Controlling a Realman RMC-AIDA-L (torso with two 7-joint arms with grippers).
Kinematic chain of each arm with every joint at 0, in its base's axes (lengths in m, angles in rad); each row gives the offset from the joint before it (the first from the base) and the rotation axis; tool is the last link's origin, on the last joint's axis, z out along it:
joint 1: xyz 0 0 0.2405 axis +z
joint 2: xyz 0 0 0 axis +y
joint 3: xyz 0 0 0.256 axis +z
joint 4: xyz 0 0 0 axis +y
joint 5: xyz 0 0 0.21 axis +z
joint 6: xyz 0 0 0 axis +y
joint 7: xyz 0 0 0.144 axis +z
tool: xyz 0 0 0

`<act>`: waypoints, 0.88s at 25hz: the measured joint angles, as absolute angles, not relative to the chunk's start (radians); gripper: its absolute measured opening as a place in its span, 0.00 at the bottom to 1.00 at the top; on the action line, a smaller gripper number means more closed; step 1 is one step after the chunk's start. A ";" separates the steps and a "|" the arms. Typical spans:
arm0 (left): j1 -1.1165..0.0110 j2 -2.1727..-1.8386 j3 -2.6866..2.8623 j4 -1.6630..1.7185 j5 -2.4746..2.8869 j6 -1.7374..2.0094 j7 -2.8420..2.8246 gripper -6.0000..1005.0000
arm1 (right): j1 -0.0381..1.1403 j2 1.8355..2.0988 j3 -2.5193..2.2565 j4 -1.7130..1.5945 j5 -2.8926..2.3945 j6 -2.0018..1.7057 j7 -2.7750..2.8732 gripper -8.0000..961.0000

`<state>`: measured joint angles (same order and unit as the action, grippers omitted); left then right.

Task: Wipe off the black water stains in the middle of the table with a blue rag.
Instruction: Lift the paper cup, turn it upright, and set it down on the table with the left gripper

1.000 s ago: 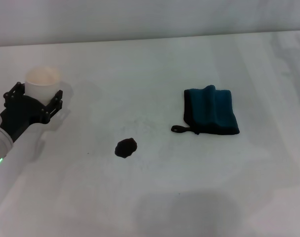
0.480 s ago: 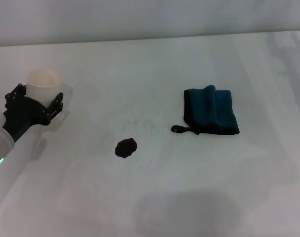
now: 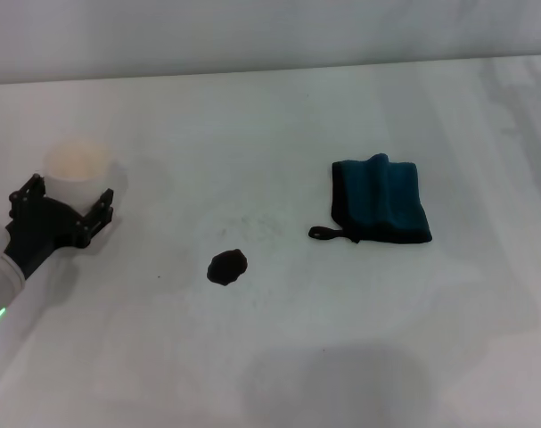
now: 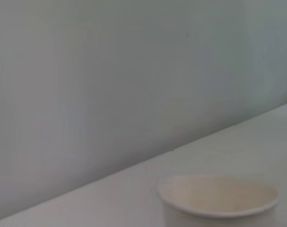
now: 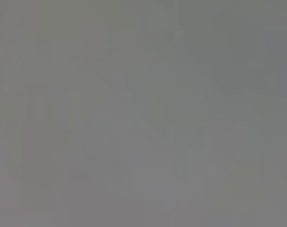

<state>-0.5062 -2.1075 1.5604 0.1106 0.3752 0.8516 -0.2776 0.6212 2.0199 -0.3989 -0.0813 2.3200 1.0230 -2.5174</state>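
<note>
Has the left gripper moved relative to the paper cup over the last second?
No. The left gripper still holds the paper cup and has moved down with it.

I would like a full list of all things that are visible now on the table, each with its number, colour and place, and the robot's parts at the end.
table: one, white, it fills the head view up to the wall.
black water stains: one small blob, black, near the middle of the table, apart from the rag.
blue rag: one, dark teal-blue with black edging and a black loop, folded, lying flat to the right of the stain.
paper cup: one, white, upright, at the left side of the table.
left claw: one, black, closed on the cup from the near side, its fingers standing to either side of the cup's base.
right claw: not in view.
</note>
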 joint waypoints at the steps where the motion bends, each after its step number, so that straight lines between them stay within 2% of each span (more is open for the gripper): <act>1: -0.503 -2.108 1.562 0.111 0.375 0.852 -0.279 0.72 | 0.621 2.019 -0.399 -0.081 2.320 1.023 -2.517 0.83; 13: -0.485 -2.102 1.571 0.111 0.345 0.844 -0.346 0.72 | 0.620 2.019 -0.399 -0.081 2.319 1.028 -2.488 0.82; 22: -0.462 -2.102 1.580 0.125 0.326 0.850 -0.380 0.85 | 0.620 2.021 -0.400 -0.081 2.317 1.029 -2.467 0.82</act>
<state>-0.4621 -2.1024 1.5800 0.1253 0.3258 0.8495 -0.3796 0.6201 2.0207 -0.4004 -0.0813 2.3171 1.0287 -2.4669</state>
